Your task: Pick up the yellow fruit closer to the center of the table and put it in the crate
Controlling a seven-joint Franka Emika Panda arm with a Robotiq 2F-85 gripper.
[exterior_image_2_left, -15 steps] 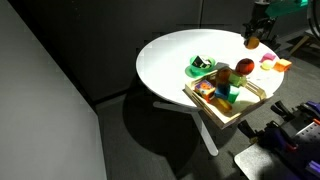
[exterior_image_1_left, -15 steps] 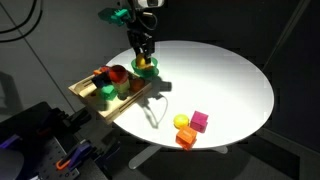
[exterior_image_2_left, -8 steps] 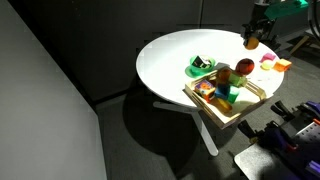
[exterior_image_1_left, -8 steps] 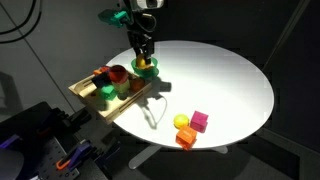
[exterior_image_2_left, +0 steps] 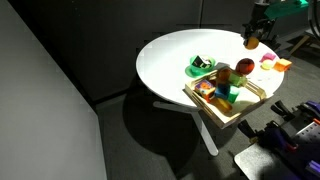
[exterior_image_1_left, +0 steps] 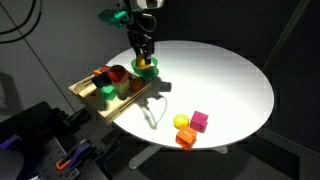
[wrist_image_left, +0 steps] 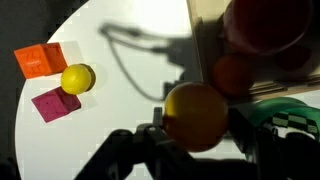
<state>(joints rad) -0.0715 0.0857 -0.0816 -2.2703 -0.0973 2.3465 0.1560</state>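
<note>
My gripper is clamped on the yellow fruit, which sits between the fingers and bulges past their tips. The hold looks shallow to me, so a jerky move could let the ball slip onto the bare table well below the gripper rather than into the crate just beside. That crate is crowded, so a high release might bounce off its contents.
</note>
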